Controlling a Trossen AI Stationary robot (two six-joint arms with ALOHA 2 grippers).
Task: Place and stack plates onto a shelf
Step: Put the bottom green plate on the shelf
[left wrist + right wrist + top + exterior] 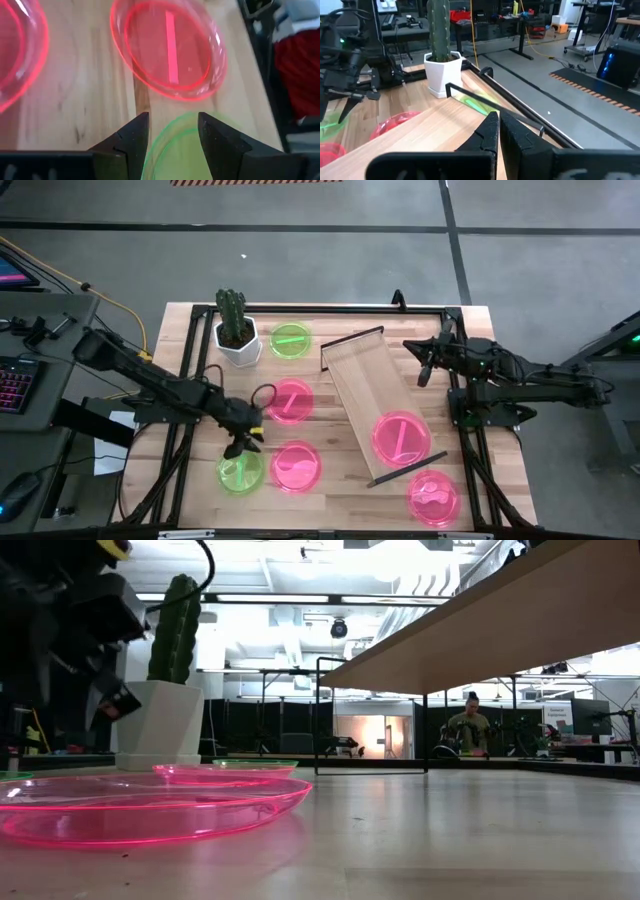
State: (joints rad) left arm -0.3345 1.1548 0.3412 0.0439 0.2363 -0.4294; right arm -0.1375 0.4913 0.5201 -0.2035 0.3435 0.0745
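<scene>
Over the bench's near-left corner, the left gripper [243, 446] hangs with jaws released astride a green plate [240, 472], ready to lift it to the shelf [362, 376]; the right gripper [424, 372] waits clenched shut.

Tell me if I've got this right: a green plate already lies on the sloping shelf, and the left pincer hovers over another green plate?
Not quite. The plate on the shelf is pink, as the high view shows. The left pincer does hover, open, over a green plate.

Left gripper [243, 445] hangs low at the table's near-left with fingers [131, 142] parted; right gripper [424, 370] waits far-right, fingers together.
</scene>
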